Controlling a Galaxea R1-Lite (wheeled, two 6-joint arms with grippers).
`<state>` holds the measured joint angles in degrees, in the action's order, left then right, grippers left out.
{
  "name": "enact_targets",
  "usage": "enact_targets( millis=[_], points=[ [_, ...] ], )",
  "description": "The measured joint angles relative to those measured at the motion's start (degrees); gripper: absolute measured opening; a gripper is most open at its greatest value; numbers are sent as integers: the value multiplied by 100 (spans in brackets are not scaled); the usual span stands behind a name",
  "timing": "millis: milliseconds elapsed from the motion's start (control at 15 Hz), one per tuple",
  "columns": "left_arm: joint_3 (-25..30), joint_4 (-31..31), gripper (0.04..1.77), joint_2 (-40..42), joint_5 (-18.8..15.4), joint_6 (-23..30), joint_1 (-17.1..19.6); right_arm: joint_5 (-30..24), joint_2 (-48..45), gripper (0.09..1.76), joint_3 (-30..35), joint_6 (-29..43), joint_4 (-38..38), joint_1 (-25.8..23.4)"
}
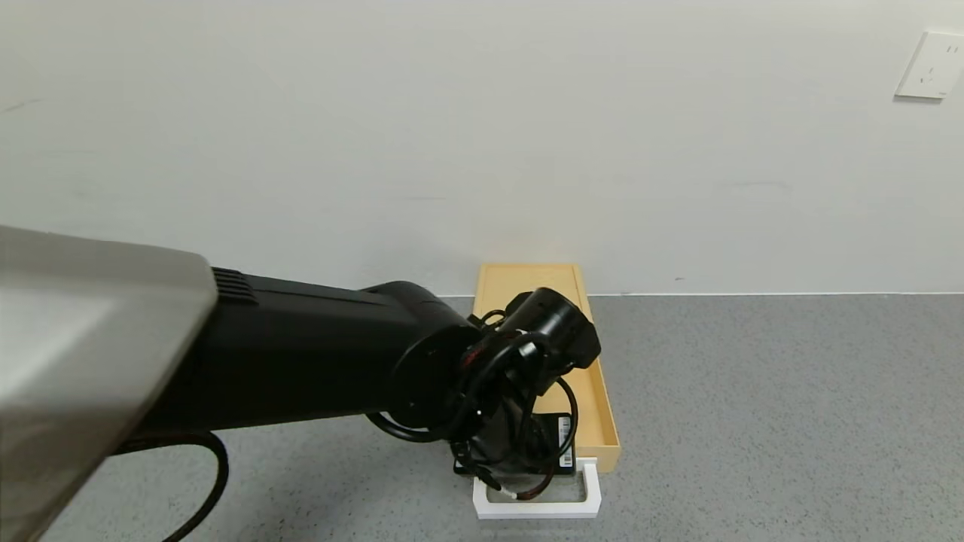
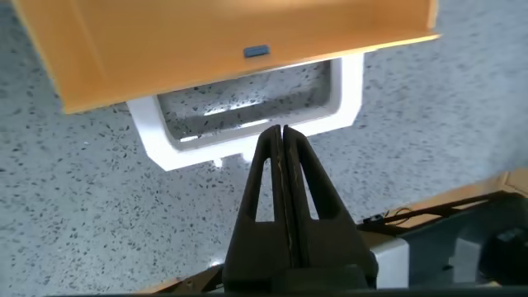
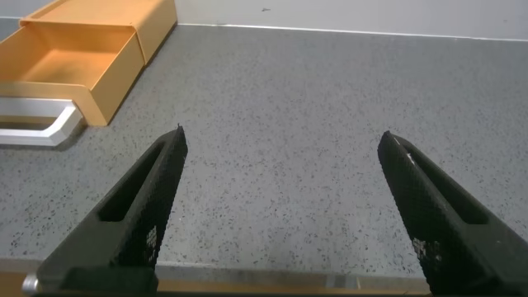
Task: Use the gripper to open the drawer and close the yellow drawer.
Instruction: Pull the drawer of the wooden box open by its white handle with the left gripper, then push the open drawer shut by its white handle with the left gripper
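Note:
The mustard-yellow drawer point(image 1: 599, 406) stands pulled out of its box point(image 1: 527, 272) towards me, and what shows of its inside is bare. Its white loop handle point(image 1: 538, 508) lies at the near end. My left arm reaches over the drawer, and its black wrist point(image 1: 520, 391) hides most of the tray. In the left wrist view my left gripper point(image 2: 278, 132) is shut, with its tips in the air above the handle point(image 2: 247, 140) and nothing between the fingers. My right gripper point(image 3: 285, 140) is open and empty over bare table, well to the right of the drawer point(image 3: 70, 70).
The drawer box backs against a white wall point(image 1: 482, 135) at the far edge of the grey speckled table point(image 1: 753, 414). A wall socket point(image 1: 932, 66) is at the upper right. Black cables point(image 1: 482, 421) loop round the left wrist.

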<state>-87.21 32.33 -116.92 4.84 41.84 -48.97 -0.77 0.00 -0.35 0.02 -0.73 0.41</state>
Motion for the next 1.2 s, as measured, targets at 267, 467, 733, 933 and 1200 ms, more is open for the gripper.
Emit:
enact_targets(
  millis=[267, 467, 733, 933, 1200],
  points=[
    [-215, 584, 11, 524, 196, -874, 66, 2, 0, 170, 0, -2, -6, 0],
    [-55, 429, 11, 892, 149, -1987, 243, 2, 0, 170, 0, 0, -6, 0],
    [976, -996, 11, 1408, -902, -3657, 705, 0, 0, 170, 0, -2, 0, 0],
    [1914, -2059, 11, 1753, -2071, -4862, 1207, 2, 0, 170, 0, -2, 2, 0],
    [2230, -2133, 11, 1941, -2452, -5281, 1424, 2, 0, 170, 0, -2, 2, 0]
  ],
)
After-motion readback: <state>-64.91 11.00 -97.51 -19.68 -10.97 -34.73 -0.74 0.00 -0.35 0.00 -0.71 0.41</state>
